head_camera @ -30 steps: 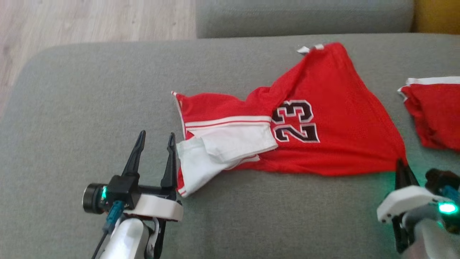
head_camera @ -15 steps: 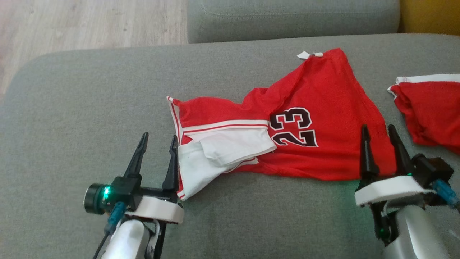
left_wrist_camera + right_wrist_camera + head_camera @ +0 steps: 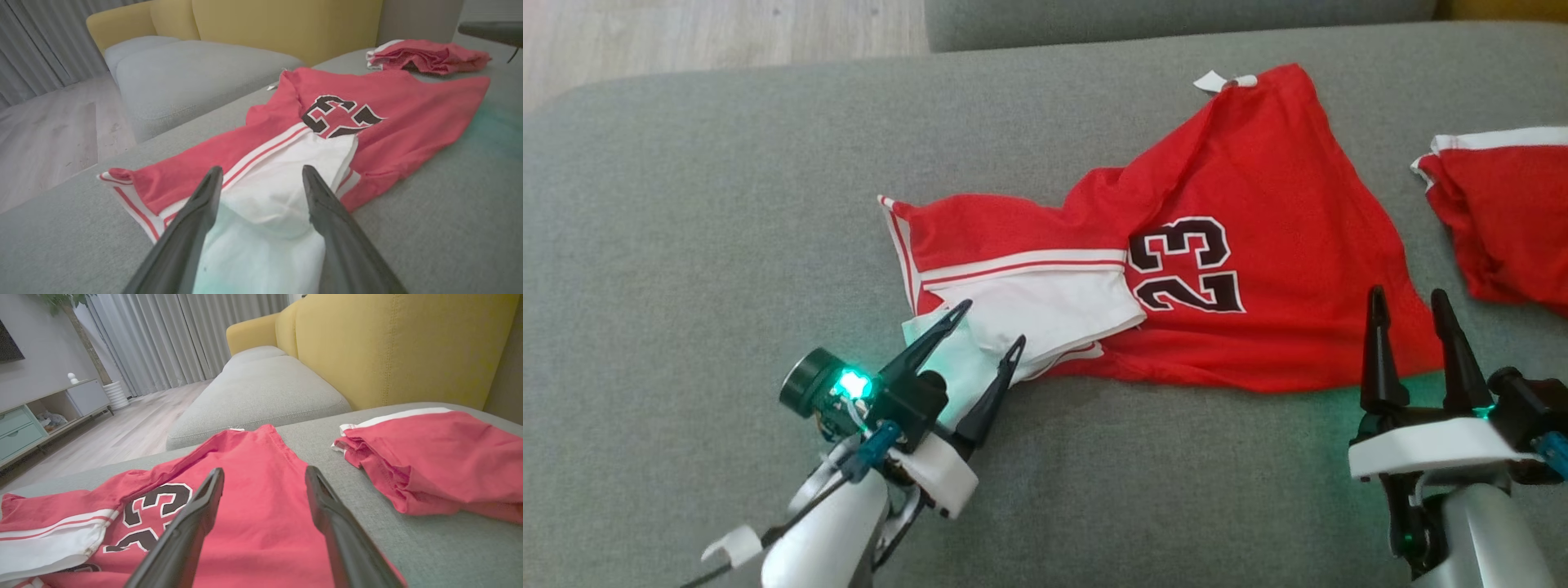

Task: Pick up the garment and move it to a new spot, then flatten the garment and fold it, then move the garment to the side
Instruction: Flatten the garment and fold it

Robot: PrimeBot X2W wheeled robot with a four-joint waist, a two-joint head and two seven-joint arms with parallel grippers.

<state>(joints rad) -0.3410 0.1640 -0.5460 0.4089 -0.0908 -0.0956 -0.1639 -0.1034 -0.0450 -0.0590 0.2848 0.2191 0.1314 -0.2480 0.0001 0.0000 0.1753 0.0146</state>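
Note:
The garment (image 3: pixel 1258 204) is a red jersey with a black "23" and a white striped part, lying crumpled on the grey cushion (image 3: pixel 686 245). My left gripper (image 3: pixel 990 322) is open, its fingers tilted over the white corner of the garment (image 3: pixel 265 212) at the near left. My right gripper (image 3: pixel 1410 294) is open too, fingers upright over the garment's near right corner (image 3: pixel 261 522). Nothing is held by either.
A second red piece with white trim (image 3: pixel 1503 220) lies at the right edge of the cushion. A yellow sofa back (image 3: pixel 388 347) and another grey cushion (image 3: pixel 261 388) stand beyond. Wooden floor (image 3: pixel 686 33) shows at the far left.
The right gripper opened, let go of the garment's near right corner and lifted clear. The left gripper has turned and moved right over the white corner. The camera shifted a little.

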